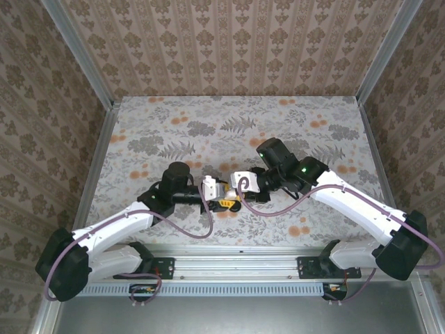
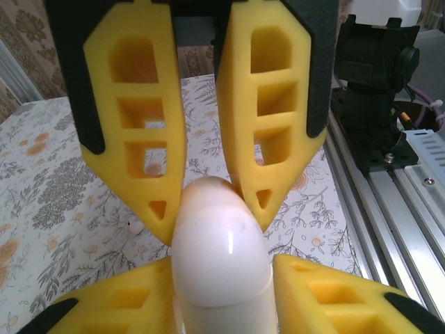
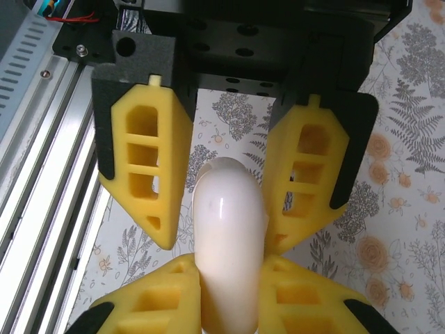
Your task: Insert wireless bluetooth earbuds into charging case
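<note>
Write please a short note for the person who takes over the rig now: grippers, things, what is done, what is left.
Right gripper: shut on the charging case.
Left gripper: fingers on both sides of the case's other end; whether it grips is unclear.
Case: held between both arms over the middle of the table; lid looks closed.
Done: case picked up.
Left: open it, put both earbuds in.

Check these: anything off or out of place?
Nothing broken or spilled. The case sits clamped in the right gripper, with the left gripper flanking its other end. One oddity: a tiny white speck on the table beside them, possibly a loose earbud, too small to tell.
</note>
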